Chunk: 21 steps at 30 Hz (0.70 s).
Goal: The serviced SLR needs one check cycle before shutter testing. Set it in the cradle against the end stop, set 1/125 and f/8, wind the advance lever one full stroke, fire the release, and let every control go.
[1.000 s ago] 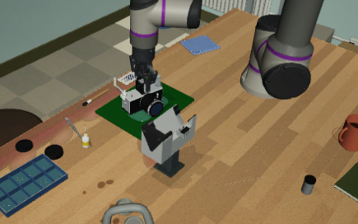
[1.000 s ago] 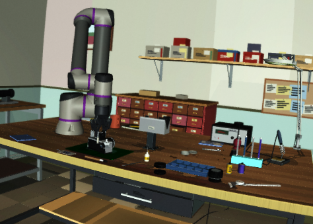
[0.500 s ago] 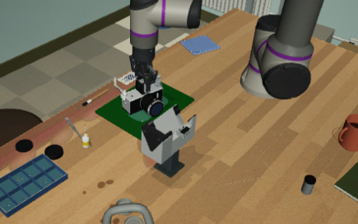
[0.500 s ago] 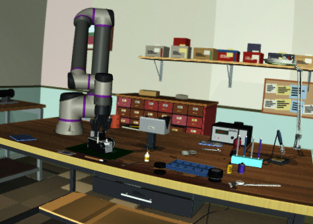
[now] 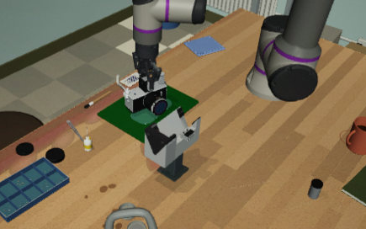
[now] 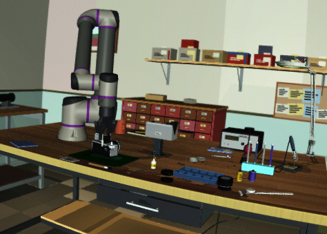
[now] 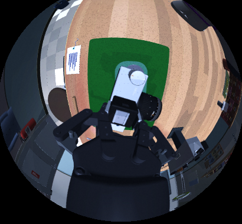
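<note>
The SLR camera [image 5: 146, 99] [image 6: 105, 148] [image 7: 131, 95], silver-topped with a black body, is held just above the green mat [image 5: 147, 110] [image 7: 129, 67] with its lens [image 5: 160, 106] [image 7: 151, 108] pointing toward the cradle, and my gripper [image 5: 150, 81] [image 6: 104, 136] [image 7: 122, 120] is clamped on its body from above. The grey cradle [image 5: 171, 140] [image 6: 160, 130] [image 7: 184, 147] stands on a dark post just in front of the mat, empty. A round dial [image 7: 138, 77] shows on the camera's top plate.
The arm's base [image 5: 282, 63] [image 6: 74, 121] stands behind the mat. A blue parts tray [image 5: 24, 187], two black caps [image 5: 40, 151], a small bottle [image 5: 88, 145] and a pen [image 5: 97, 100] lie to the left. A brown mug [image 5: 362, 135] sits far right.
</note>
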Available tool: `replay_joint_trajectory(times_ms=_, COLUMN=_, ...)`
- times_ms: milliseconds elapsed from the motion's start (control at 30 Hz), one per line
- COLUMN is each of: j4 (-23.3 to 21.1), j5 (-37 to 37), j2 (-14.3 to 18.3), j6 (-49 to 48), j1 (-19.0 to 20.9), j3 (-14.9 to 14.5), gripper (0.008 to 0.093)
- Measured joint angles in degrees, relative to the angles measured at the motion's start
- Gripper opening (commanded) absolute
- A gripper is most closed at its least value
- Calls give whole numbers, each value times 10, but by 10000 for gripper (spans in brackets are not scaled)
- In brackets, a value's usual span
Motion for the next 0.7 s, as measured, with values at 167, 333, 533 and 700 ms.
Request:
replay_joint_trajectory(times_ms=167, j4=17, j5=0, j2=-11, j6=0, j1=0, j3=-6, gripper=80)
replay_joint_trajectory(times_ms=333, j4=36, j5=0, j2=-24, j6=0, j1=0, j3=-13, gripper=80)
replay_joint_trajectory(times_ms=533, j4=60, j5=0, j2=-39, j6=0, j1=0, j3=-22, gripper=80)
replay_joint_trajectory(times_ms=700, j4=79, j5=0, j2=-50, j6=0, j1=0, j3=-29, gripper=80)
